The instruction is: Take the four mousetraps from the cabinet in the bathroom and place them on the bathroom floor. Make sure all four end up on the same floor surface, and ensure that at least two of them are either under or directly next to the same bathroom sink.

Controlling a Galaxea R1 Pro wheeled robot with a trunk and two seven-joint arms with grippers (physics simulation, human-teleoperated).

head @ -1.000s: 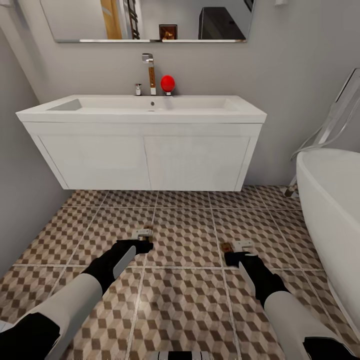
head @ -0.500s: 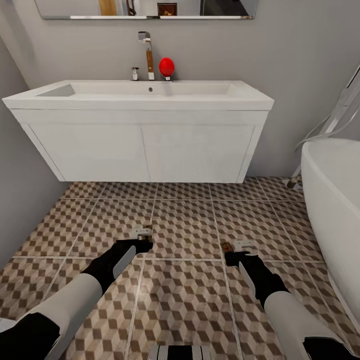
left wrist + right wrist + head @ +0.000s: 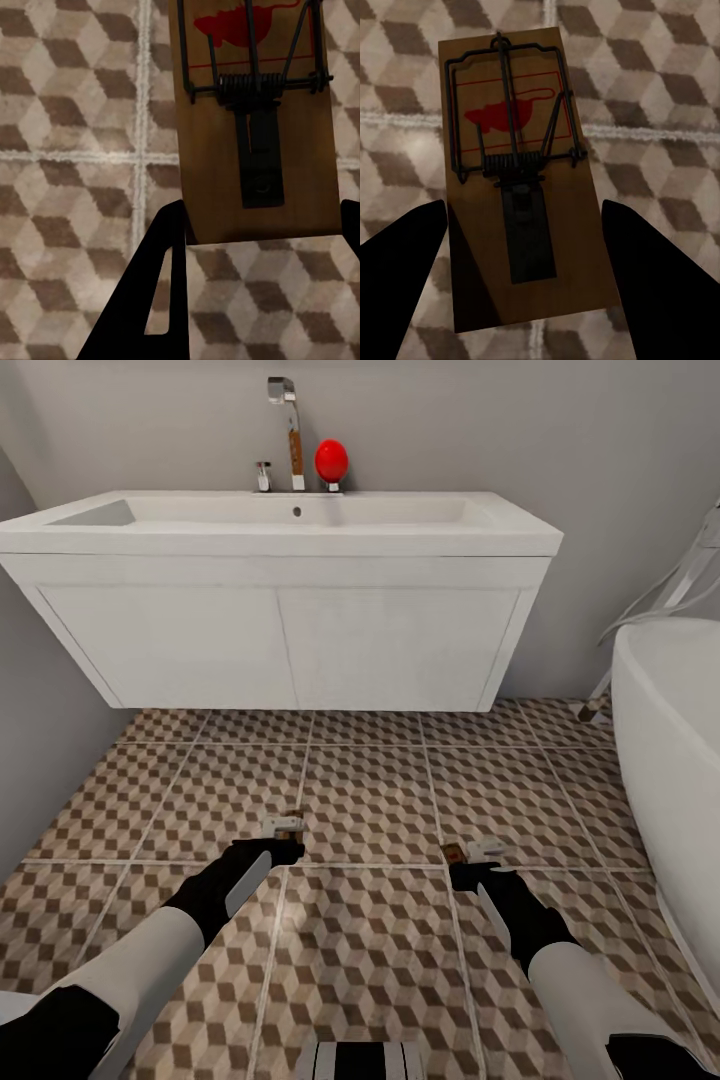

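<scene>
Both arms reach down toward the bathroom floor point(image 3: 370, 810) in front of the sink point(image 3: 280, 540); each carries a mousetrap at its tip.

Left gripper point(image 3: 285, 852): its wrist view shows a mousetrap point(image 3: 255, 120) between two dark fingers point(image 3: 150, 300), the wooden edge meeting the near finger; I judge the gripper closed on the trap, though the far contact is cut off at the frame edge. Right gripper point(image 3: 468, 872): the second mousetrap point(image 3: 521, 187) lies between spread fingers point(image 3: 405, 277) with patterned tile visible on both sides; it is gripped, not yet resting on the floor.

Position: in the head view both traps are held above the tiles in front of the sink, apart from its front face, not under it; the bathtub point(image 3: 670, 760) stands to the right.

Recommendation: lower each trap flat onto the tile before parting the fingers; release without dragging; place nearer the sink, since "directly next to" is doubtful here; keep the wire spring side up.
</scene>
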